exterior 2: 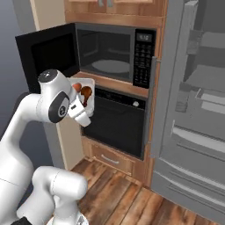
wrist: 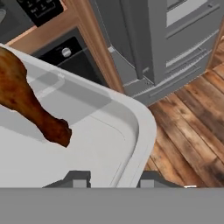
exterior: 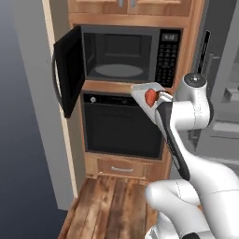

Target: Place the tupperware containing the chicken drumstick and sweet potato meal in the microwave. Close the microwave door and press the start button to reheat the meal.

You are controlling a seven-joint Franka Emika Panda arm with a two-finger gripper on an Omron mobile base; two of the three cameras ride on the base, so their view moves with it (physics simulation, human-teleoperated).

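Observation:
The tupperware point(exterior: 141, 89) is a pale shallow tray held in the air, in front of the oven top and just below the microwave's right side. My gripper point(exterior: 158, 100) is shut on its rim. In the hand view the tupperware's rim point(wrist: 142, 124) runs between the two finger tips of my gripper point(wrist: 113, 180), and a brown chicken drumstick point(wrist: 26, 103) lies inside. The right base view shows the tupperware point(exterior 2: 89, 83) with orange food beside my gripper point(exterior 2: 86, 105). The microwave point(exterior: 122, 55) is black and empty, with its glass plate showing. The microwave door point(exterior: 69, 70) stands swung open to the left.
A black oven point(exterior: 122, 125) sits under the microwave, with a wooden drawer point(exterior: 122, 169) below it. The keypad point(exterior: 167, 57) is on the microwave's right side. A grey fridge point(exterior 2: 193, 110) stands open on the right. A grey wall point(exterior: 32, 116) bounds the left, and the floor point(exterior: 105, 210) is wooden.

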